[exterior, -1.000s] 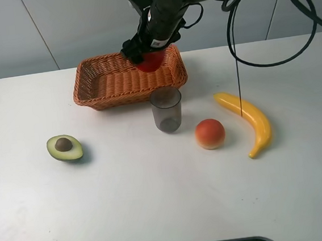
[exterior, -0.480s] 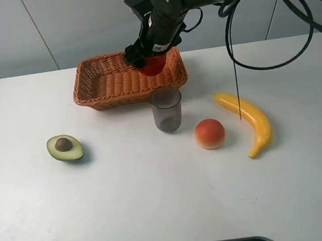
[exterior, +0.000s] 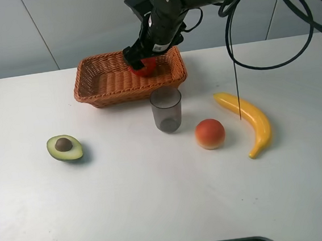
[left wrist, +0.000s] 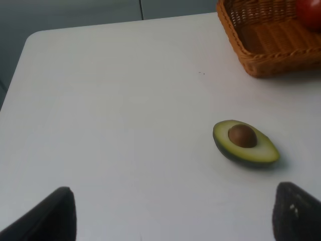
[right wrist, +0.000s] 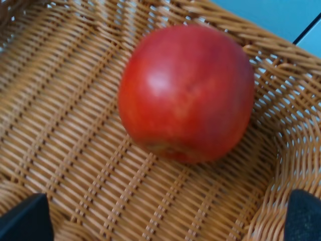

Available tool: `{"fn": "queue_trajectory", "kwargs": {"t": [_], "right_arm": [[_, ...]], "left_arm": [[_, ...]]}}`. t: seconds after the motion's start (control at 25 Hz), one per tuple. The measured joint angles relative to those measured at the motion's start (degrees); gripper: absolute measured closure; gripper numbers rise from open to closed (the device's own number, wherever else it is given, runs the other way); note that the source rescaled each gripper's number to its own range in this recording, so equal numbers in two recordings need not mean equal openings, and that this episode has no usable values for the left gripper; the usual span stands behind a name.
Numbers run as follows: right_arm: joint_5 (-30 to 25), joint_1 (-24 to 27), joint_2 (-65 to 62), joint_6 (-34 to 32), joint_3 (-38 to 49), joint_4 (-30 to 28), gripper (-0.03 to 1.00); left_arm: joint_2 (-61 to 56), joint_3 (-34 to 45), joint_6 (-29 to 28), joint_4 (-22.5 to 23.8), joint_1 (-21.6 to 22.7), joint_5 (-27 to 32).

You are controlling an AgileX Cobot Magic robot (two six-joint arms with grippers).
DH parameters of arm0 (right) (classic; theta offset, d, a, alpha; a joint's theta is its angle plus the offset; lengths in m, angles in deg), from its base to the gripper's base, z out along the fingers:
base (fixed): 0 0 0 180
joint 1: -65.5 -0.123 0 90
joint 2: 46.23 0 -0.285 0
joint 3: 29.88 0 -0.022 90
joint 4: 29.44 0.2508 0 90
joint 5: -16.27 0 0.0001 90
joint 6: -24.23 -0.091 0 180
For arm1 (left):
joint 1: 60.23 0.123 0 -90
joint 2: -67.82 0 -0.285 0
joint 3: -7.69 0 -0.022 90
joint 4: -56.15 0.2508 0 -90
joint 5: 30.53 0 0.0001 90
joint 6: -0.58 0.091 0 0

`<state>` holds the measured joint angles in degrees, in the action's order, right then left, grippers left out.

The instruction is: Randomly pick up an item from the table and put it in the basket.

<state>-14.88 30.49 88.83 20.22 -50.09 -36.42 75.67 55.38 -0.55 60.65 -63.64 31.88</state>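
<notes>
The red apple (exterior: 144, 68) lies inside the orange-brown wicker basket (exterior: 103, 83) near its right end, at the back of the white table (exterior: 157, 200). My right gripper (exterior: 139, 58) hangs just above the apple. In the right wrist view the apple (right wrist: 186, 93) rests on the basket's woven floor (right wrist: 75, 130), and the right gripper (right wrist: 165, 221) is open with its fingertips (right wrist: 22, 221) wide apart and clear of the fruit. My left gripper (left wrist: 173, 218) is open and empty above bare table. The basket corner (left wrist: 266, 47) and the apple's edge (left wrist: 310, 12) also show in the left wrist view.
A halved avocado (exterior: 64, 147) lies at the left, also in the left wrist view (left wrist: 245, 142). A grey translucent cup (exterior: 166, 109) stands just in front of the basket. An orange-red peach-like fruit (exterior: 209, 133) and a banana (exterior: 247, 119) lie to the right. A black cable (exterior: 237, 79) hangs over the banana.
My right gripper moved slightly right and down into the basket with the apple. It has opened, and the apple now rests on the basket floor.
</notes>
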Motion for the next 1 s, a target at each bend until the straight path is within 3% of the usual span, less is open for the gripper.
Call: {"fn": "queue_trajectory", "kwargs": {"t": [0.4,0.68,0.84,1.0], "right_arm": [[-4.6,0.0,-2.3,-0.2,0.0,0.0,-0.03],[-20.9,0.4,-9.9,-3.0,0.3,-2.5,-0.03],[-27.5,3.4,-15.1,-4.0,6.4,-2.8,-0.03],[-28.6,8.0,-23.3,-4.9,16.6,-0.6,-0.03]], "left_arm": [[0.0,0.0,0.0,0.0,0.0,0.0],[0.0,0.0,0.0,0.0,0.0,0.0],[0.0,0.0,0.0,0.0,0.0,0.0],[0.0,0.0,0.0,0.0,0.0,0.0]]}}
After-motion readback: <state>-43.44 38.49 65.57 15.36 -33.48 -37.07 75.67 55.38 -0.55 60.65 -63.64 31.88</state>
